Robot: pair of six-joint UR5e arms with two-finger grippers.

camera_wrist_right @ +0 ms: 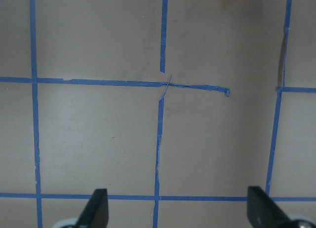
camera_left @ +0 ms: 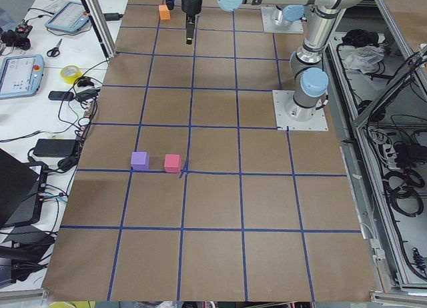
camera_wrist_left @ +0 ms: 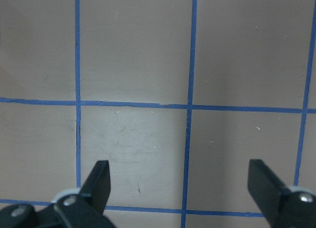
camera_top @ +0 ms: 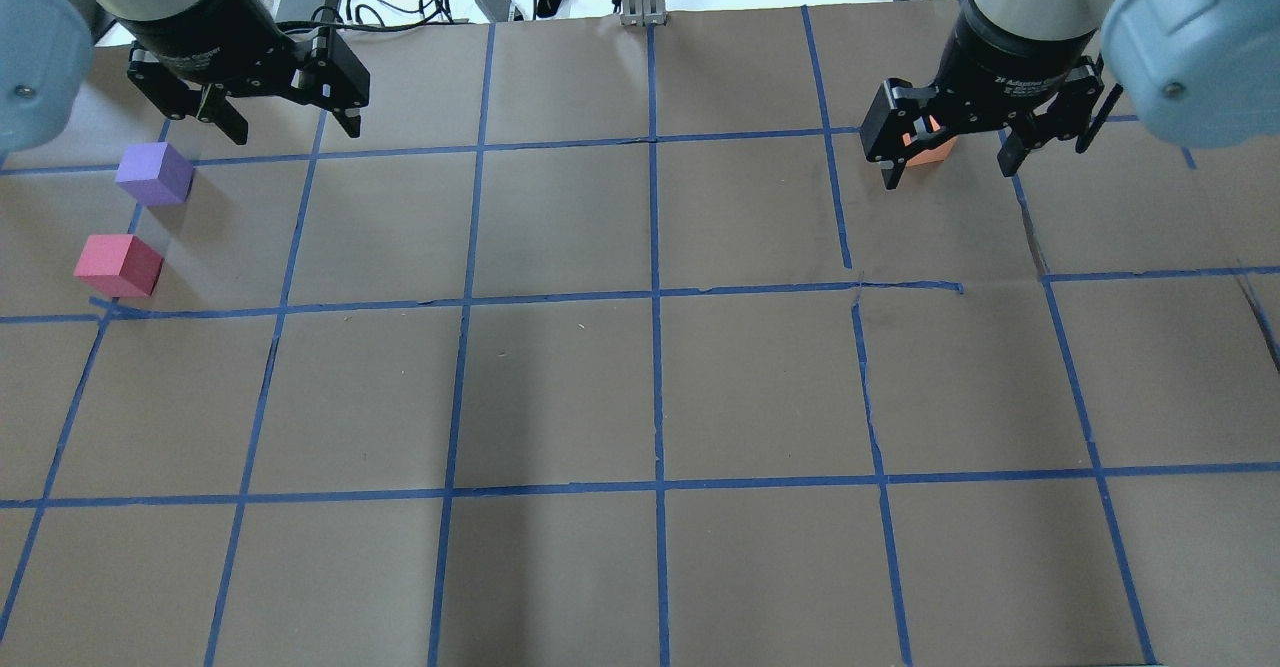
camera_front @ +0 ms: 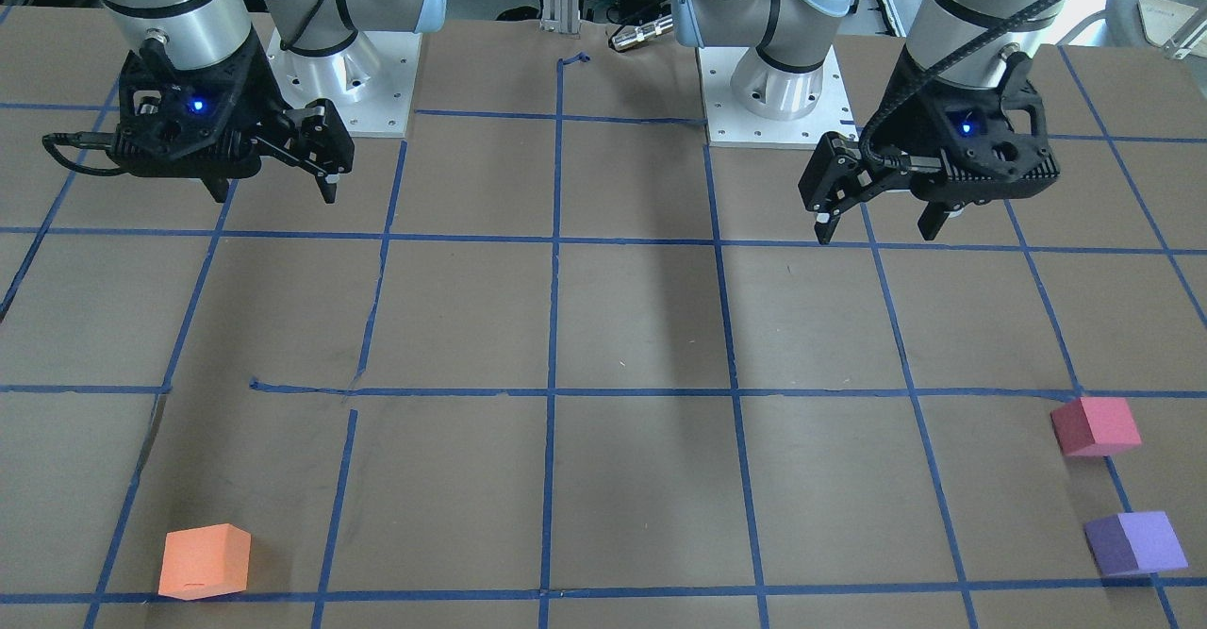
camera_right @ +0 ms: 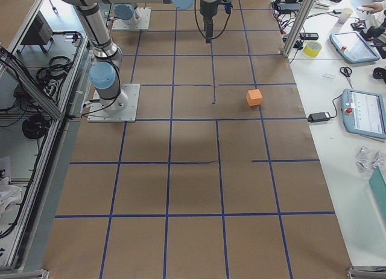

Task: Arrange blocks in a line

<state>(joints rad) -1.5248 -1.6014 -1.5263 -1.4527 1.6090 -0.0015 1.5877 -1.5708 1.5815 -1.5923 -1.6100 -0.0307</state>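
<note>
Orange block (camera_front: 205,561) sits alone on the table's (camera_front: 641,327) right side. Pink block (camera_front: 1094,426) and purple block (camera_front: 1134,543) lie near each other, not touching, on the left. Left gripper (camera_front: 877,223) and right gripper (camera_front: 275,190) hang above the table, jaws spread, empty.

Table (camera_front: 641,327): two blocks lie on the robot's left, near each other but apart, the nearer block (camera_front: 1094,426) closer to the robot than the farther block (camera_front: 1136,542). The third block (camera_front: 205,561) lies alone on the robot's right, well apart.
</note>
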